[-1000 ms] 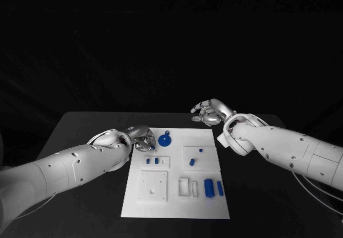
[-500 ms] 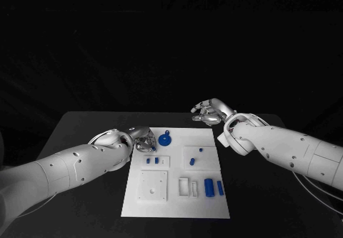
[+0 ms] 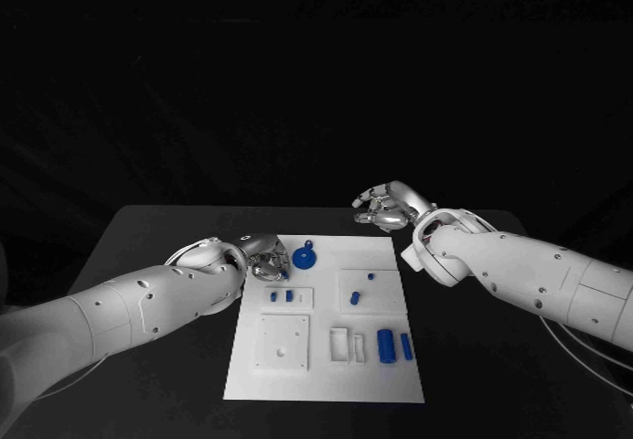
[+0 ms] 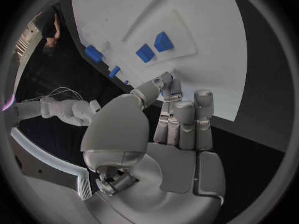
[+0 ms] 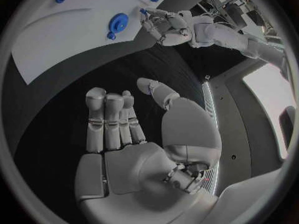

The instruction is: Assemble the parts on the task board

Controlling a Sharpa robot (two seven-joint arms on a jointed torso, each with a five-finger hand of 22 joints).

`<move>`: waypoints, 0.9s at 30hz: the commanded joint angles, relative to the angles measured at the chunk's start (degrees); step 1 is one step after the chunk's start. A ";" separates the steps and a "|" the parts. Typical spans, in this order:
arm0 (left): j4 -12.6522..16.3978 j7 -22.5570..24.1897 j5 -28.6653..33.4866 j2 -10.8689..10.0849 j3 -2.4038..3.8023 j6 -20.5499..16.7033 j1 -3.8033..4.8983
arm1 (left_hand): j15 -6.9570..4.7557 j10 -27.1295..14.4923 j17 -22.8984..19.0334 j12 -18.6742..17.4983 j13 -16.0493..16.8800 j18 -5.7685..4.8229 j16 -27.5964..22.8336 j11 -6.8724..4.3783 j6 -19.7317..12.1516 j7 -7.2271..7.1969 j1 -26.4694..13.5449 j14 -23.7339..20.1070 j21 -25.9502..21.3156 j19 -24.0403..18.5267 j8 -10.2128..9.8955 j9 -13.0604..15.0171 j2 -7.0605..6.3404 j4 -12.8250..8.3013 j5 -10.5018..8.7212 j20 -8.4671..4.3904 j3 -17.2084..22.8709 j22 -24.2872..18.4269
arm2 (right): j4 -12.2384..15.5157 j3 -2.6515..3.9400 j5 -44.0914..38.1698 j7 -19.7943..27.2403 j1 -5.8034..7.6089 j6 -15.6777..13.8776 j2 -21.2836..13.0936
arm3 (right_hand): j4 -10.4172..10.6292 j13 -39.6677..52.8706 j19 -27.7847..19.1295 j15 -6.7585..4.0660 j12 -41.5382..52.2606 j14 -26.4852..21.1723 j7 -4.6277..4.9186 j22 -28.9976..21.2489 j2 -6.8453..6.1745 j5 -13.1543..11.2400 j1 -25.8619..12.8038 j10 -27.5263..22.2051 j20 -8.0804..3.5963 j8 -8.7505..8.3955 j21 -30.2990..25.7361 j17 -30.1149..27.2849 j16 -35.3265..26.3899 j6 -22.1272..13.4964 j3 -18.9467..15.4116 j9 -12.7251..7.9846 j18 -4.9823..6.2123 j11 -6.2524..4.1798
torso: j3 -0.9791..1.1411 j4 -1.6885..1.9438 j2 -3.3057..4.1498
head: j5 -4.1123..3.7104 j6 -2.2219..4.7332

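L robot hand [image 3: 264, 256] pinches blue part [image 4: 163, 91], seen in wrist cam | R robot hand [image 3: 387, 207] curled, empty

Dim scene, black surroundings, fisheye-bent wrist edges

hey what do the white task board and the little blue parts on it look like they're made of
The task board looks like matte white plastic, possibly machined or printed: flat, even, with crisp raised panels and cut slots, no gloss. The blue parts look like solid-coloured plastic, smooth with a slight sheen; the round blue part has the same uniform colour. Neither shows metal glint, but the pictures cannot confirm it.
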 commanded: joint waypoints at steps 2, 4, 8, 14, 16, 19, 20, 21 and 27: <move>-0.02 0.06 -0.07 0.25 -0.06 1.27 -0.19 | -0.31 0.74 -0.08 -0.14 0.04 5.10 0.14 0.36 0.54 -0.06 0.08 -0.09 0.24 -0.09 0.15 0.11 0.51 0.00 0.19 -0.31 0.40 0.07 | 0.03 0.01 -0.50 0.54 0.00 0.26 0.04 | 0.40 -0.08 0.25 -0.18 -0.10 0.22 0.38 1.08 -0.29 0.38 -0.13 0.38 0.16 0.31 -0.03 0.09 -0.13 -0.11 0.00 -0.07 5.73 -0.10 | -0.02 -0.03 0.03 | -0.01 -0.07; -0.08 0.05 -0.07 0.24 -0.07 1.24 -0.20 | -0.32 0.75 -0.08 -0.14 0.05 5.10 0.14 0.35 0.54 -0.06 0.08 -0.09 0.24 -0.09 0.15 0.11 0.52 0.00 0.19 -0.31 0.40 0.07 | 0.04 0.01 -0.51 0.55 0.00 0.26 0.04 | 0.40 -0.08 0.25 -0.18 -0.09 0.22 0.38 1.08 -0.29 0.38 -0.13 0.38 0.16 0.31 -0.03 0.09 -0.13 -0.11 0.00 -0.07 5.73 -0.10 | -0.01 -0.01 0.04 | -0.02 -0.09; -0.24 -0.05 -0.07 0.28 -0.09 1.54 -0.20 | -0.32 0.76 -0.09 -0.15 0.05 5.09 0.13 0.35 0.54 -0.06 0.07 -0.09 0.23 -0.10 0.15 0.10 0.53 -0.01 0.18 -0.32 0.41 0.07 | 0.04 0.01 -0.52 0.54 0.00 0.26 0.03 | 0.40 -0.09 0.26 -0.18 -0.09 0.22 0.38 1.07 -0.28 0.38 -0.12 0.38 0.16 0.31 -0.03 0.10 -0.13 -0.11 0.00 -0.08 5.73 -0.10 | 0.00 0.02 0.00 | -0.05 -0.11; -0.23 -0.29 -0.12 0.35 -0.16 2.16 -0.20 | -0.33 0.78 -0.10 -0.18 0.05 5.07 0.12 0.34 0.54 -0.06 0.08 -0.10 0.22 -0.11 0.15 0.08 0.55 -0.03 0.18 -0.34 0.42 0.07 | 0.03 0.01 -0.53 0.53 0.00 0.26 0.02 | 0.40 -0.11 0.26 -0.18 -0.09 0.22 0.38 1.07 -0.29 0.39 -0.12 0.39 0.15 0.31 -0.03 0.10 -0.14 -0.11 0.00 -0.08 5.73 -0.10 | 0.01 -0.02 0.02 | -0.06 -0.18; -0.26 -0.39 -0.17 0.32 -0.18 2.43 -0.20 | -0.33 0.79 -0.10 -0.18 0.05 5.07 0.12 0.34 0.54 -0.06 0.08 -0.10 0.22 -0.12 0.16 0.08 0.55 -0.04 0.18 -0.34 0.42 0.08 | 0.02 0.01 -0.54 0.53 0.00 0.26 0.01 | 0.39 -0.11 0.26 -0.18 -0.08 0.22 0.38 1.07 -0.29 0.39 -0.12 0.39 0.15 0.31 -0.03 0.10 -0.14 -0.11 0.00 -0.08 5.73 -0.10 | 0.01 -0.02 0.02 | -0.06 -0.18; -0.28 -0.58 -0.17 0.28 -0.19 2.87 -0.20 | -0.33 0.80 -0.11 -0.20 0.06 5.06 0.11 0.34 0.54 -0.07 0.09 -0.11 0.21 -0.13 0.16 0.07 0.55 -0.05 0.18 -0.35 0.43 0.08 | 0.04 0.01 -0.54 0.53 0.00 0.25 -0.02 | 0.39 -0.12 0.26 -0.18 -0.08 0.23 0.38 1.07 -0.29 0.39 -0.12 0.39 0.15 0.31 -0.03 0.10 -0.14 -0.11 0.00 -0.08 5.73 -0.10 | 0.01 -0.01 -0.01 | -0.04 -0.19; -0.26 -0.64 -0.17 0.25 -0.19 3.05 -0.20 | -0.34 0.80 -0.11 -0.20 0.06 5.05 0.11 0.34 0.55 -0.07 0.08 -0.11 0.21 -0.13 0.16 0.07 0.55 -0.05 0.18 -0.35 0.43 0.08 | 0.03 0.01 -0.54 0.53 0.00 0.26 -0.02 | 0.40 -0.12 0.26 -0.18 -0.08 0.23 0.38 1.07 -0.29 0.39 -0.12 0.39 0.15 0.31 -0.03 0.10 -0.14 -0.11 0.00 -0.08 5.73 -0.10 | 0.01 0.00 -0.01 | -0.04 -0.20; -0.23 -0.66 -0.17 0.24 -0.19 3.20 -0.20 | -0.34 0.81 -0.11 -0.20 0.06 5.05 0.11 0.34 0.55 -0.07 0.08 -0.11 0.21 -0.14 0.16 0.07 0.56 -0.05 0.18 -0.36 0.43 0.08 | 0.02 0.01 -0.54 0.53 0.00 0.26 0.00 | 0.40 -0.13 0.26 -0.18 -0.08 0.23 0.38 1.07 -0.29 0.39 -0.12 0.39 0.15 0.31 -0.03 0.10 -0.14 -0.11 0.00 -0.08 5.73 -0.10 | 0.01 0.01 0.00 | -0.05 -0.21; -0.09 -0.62 -0.16 0.24 -0.20 3.47 -0.20 | -0.36 0.92 -0.13 -0.19 0.09 5.01 0.08 0.31 0.62 -0.09 0.05 -0.13 0.19 -0.16 0.21 0.06 0.60 -0.05 0.20 -0.37 0.43 0.08 | -0.02 0.01 -0.54 0.54 0.00 0.27 0.04 | 0.40 -0.14 0.26 -0.18 -0.07 0.23 0.38 1.07 -0.29 0.39 -0.13 0.39 0.15 0.31 -0.03 0.11 -0.14 -0.11 -0.01 -0.08 5.73 -0.10 | -0.02 0.02 0.00 | -0.11 -0.23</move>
